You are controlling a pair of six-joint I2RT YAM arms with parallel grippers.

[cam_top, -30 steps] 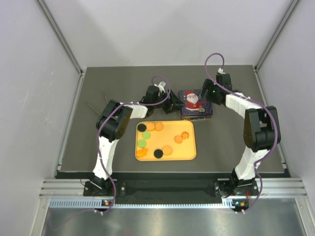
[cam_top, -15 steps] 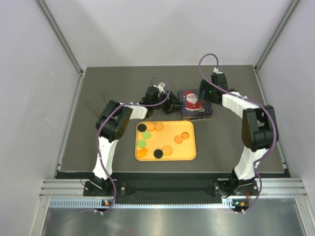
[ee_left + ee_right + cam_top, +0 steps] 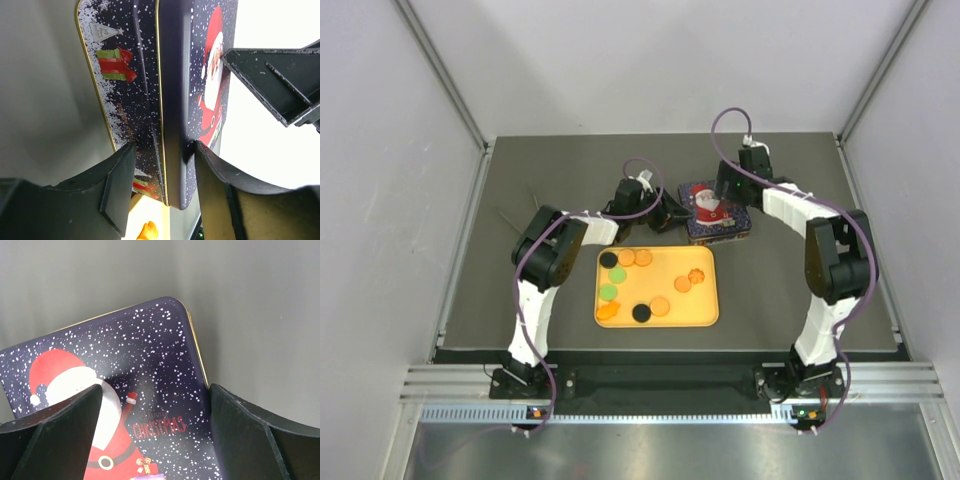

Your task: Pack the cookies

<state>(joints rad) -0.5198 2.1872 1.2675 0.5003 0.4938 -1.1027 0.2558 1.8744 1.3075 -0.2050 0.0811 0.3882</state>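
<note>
Two arms meet at the far middle of the dark grey matte bench [image 3: 490, 290], over one dark-blue rectangular Christmas tin with a Santa on its lid [image 3: 725, 228]. The lid looks seated. The tin stands just beyond the far right corner of the flat orange plastic tray [image 3: 706, 306].

From the side, the left pincer [image 3: 162, 150] straddles the lid edge, one finger by the wall, one by the lid top. Clamped or merely close: cannot tell. Above the lid, the right pincer [image 3: 156, 388] is spread wide, holding nothing.

About ten small round cookies [image 3: 660, 305], orange, green and black, lie loose on the tray; none in the tin.

Risks, as I judge them:
- Tin: nothing pins it down, so a sideways pull may slide or tip the whole box instead of freeing the lid.
- Lid: a bite on so thin an edge could slip.
- Pincers: both crowd one spot, so a clash is possible.
- Cookies: a knocked tray scatters them.

Surroundings: pale panel walls [image 3: 380, 200] on three sides. The bench looks smooth, with little to check a sliding tin. A ribbed metal rail [image 3: 670, 382] runs along the near edge.
</note>
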